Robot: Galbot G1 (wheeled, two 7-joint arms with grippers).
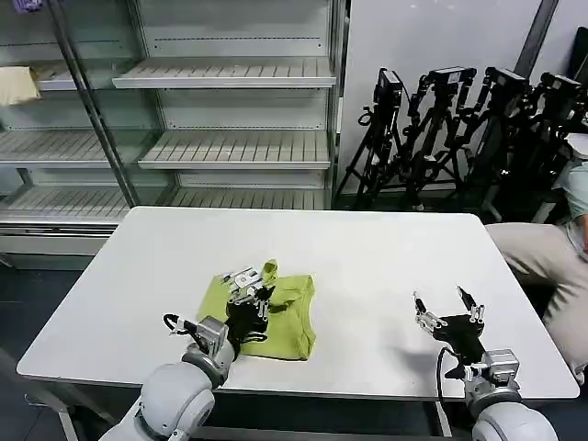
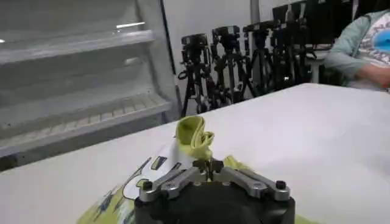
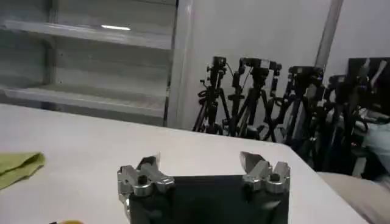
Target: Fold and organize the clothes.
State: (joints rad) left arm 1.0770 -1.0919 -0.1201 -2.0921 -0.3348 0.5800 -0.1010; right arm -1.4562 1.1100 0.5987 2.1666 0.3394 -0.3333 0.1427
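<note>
We are pinching one lime T-shirt (image 1: 285,317), lying on the counter (image 1: 367,248), with our left tool (image 1: 246,287) clamped on its fabric; our right tool (image 1: 447,306) is hovering spread wide, well apart.

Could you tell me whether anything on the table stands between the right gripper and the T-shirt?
Nothing visible does. The right gripper hovers open over bare white table, and the stretch between it and the lime T-shirt is plain tabletop. The left gripper is already at the shirt, shut on a raised fold.
</note>
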